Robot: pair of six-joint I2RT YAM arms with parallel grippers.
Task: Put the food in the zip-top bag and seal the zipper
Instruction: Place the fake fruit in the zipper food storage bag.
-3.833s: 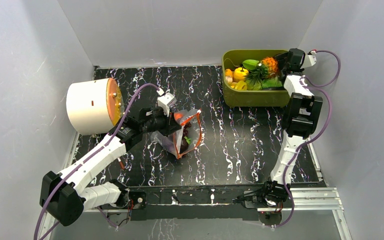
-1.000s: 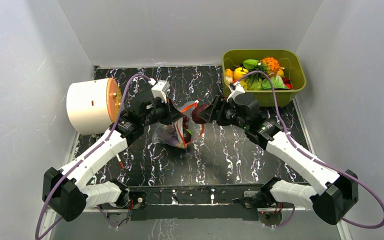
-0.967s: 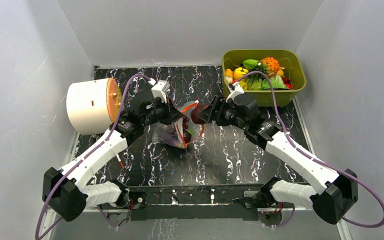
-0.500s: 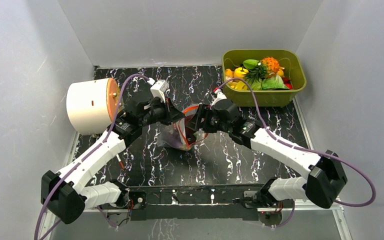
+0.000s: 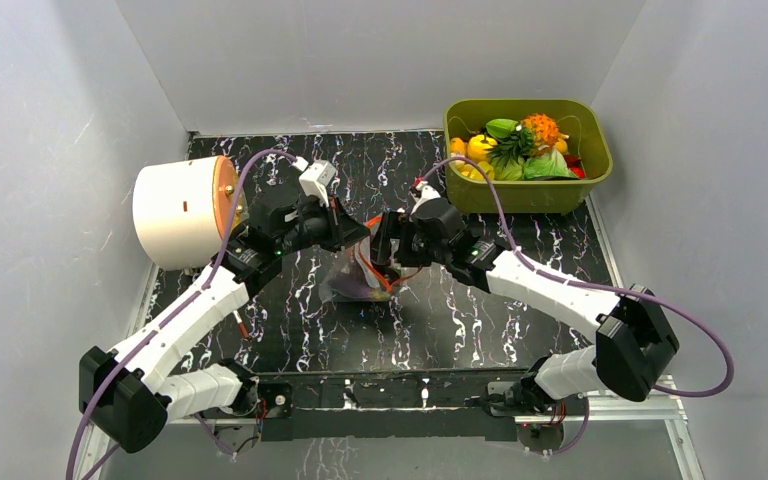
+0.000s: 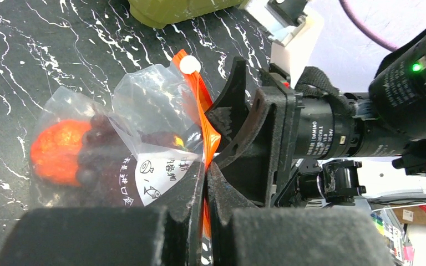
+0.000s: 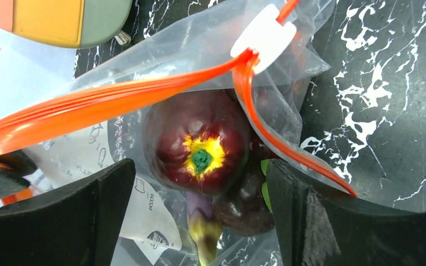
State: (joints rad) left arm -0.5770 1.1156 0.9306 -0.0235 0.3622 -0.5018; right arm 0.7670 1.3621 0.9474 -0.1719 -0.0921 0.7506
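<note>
The zip-top bag (image 5: 362, 272) lies mid-bench (image 5: 460, 310), between the two pincers. The left pincer (image 6: 206, 166) is pressed together on the zipper (image 6: 202, 124) at the bag's mouth. The right pincer (image 7: 199, 177) stands with its fingers apart at the open mouth, and the maroon round fruit (image 7: 199, 144) sits inside the bag between them. The orange-red piece (image 6: 55, 151) and grapes (image 6: 91, 166) lie deeper in. From above, both pincers hide the mouth. Whether the right fingers touch the fruit is unclear.
</note>
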